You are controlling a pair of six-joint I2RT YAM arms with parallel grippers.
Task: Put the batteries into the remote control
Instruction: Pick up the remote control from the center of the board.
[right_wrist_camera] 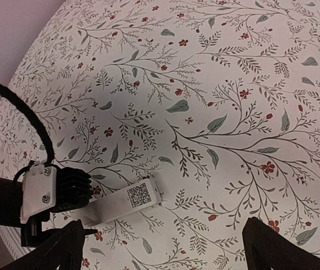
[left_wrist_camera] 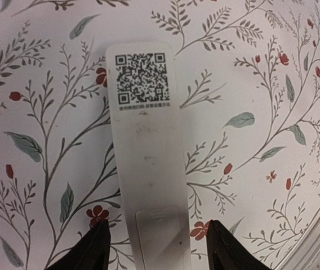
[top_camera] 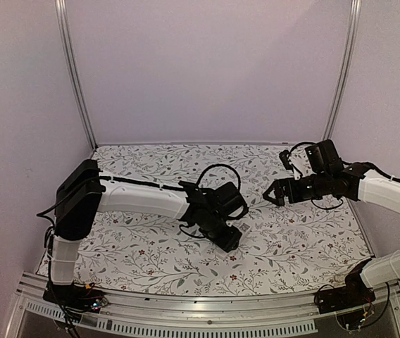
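The remote control (left_wrist_camera: 149,157) lies face down on the floral cloth, its white back up, with a QR code label at the far end and the battery cover outline at the near end. My left gripper (left_wrist_camera: 157,228) is open and straddles that near end, a gap showing between each finger and the remote. From above, only a white tip of the remote control (top_camera: 243,229) shows beside the left gripper (top_camera: 227,238). My right gripper (right_wrist_camera: 163,230) is open and empty, hovering high over the cloth to the right of the remote control (right_wrist_camera: 123,202). No batteries are in view.
The floral cloth (top_camera: 151,253) covers the table, bounded by a metal rail (top_camera: 200,306) at the near edge and purple walls with upright poles behind. A black cable (right_wrist_camera: 25,118) of the left arm loops above the cloth. The right gripper (top_camera: 274,191) hangs right of centre.
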